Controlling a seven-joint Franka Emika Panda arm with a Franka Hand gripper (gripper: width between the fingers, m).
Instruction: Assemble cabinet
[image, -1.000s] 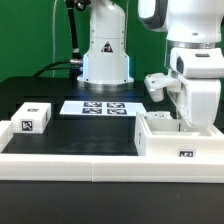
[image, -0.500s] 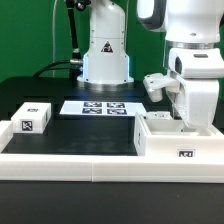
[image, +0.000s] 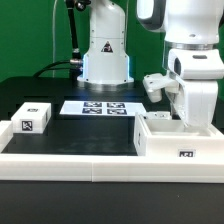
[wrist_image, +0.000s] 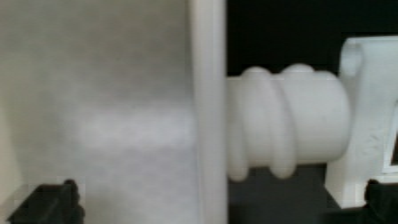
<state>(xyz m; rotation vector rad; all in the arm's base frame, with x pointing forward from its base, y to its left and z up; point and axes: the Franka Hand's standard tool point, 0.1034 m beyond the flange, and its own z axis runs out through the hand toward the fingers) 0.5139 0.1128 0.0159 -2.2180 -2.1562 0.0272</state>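
Observation:
The cabinet box (image: 180, 142), white with a small tag on its front, sits at the exterior view's right behind the rail. My gripper (image: 186, 122) hangs straight down into its open top, and its tips are hidden by the box walls. In the wrist view the gripper (wrist_image: 217, 200) has its dark fingertips (wrist_image: 54, 203) far apart. A white cabinet wall (wrist_image: 107, 100) and a ribbed white knob (wrist_image: 285, 125) lie between them, and neither fingertip visibly touches them. A smaller white tagged piece (image: 30, 117) lies at the exterior view's left.
The marker board (image: 98, 108) lies flat in the middle of the black table. A long low white rail (image: 70, 160) runs along the front edge. The robot's base (image: 105, 55) stands behind the marker board.

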